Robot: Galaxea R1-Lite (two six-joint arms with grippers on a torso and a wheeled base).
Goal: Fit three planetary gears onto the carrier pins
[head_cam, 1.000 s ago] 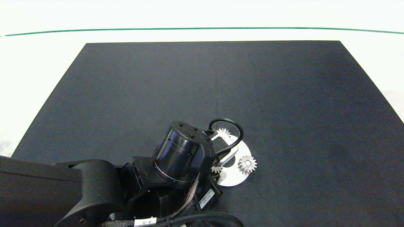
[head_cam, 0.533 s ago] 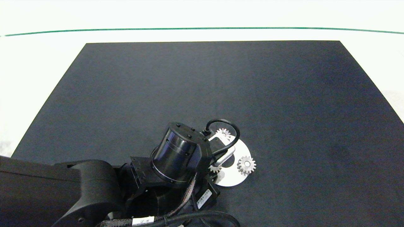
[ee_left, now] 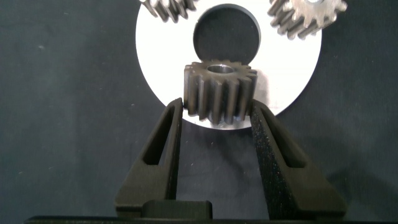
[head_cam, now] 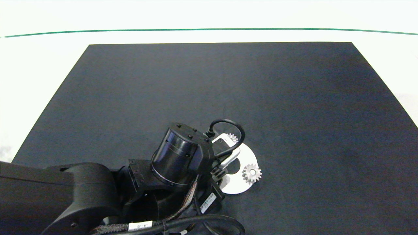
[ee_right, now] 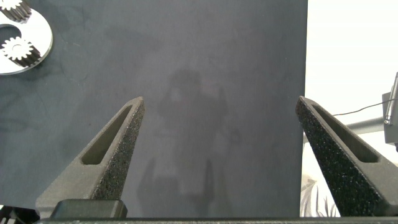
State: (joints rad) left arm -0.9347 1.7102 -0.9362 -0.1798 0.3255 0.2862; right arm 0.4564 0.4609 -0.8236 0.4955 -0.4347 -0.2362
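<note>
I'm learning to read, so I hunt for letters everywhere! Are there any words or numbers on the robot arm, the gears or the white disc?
White tag on the black cable under the left arm: printed characters, too small to read.
White sticker on the left arm's wrist: print and perhaps a code, too blurred to read.
Small silver-grey metal gears, flat round white disc, dark mat: no writing.

three gears (ee_left: 219, 90), one disc (ee_left: 283, 68)
</note>
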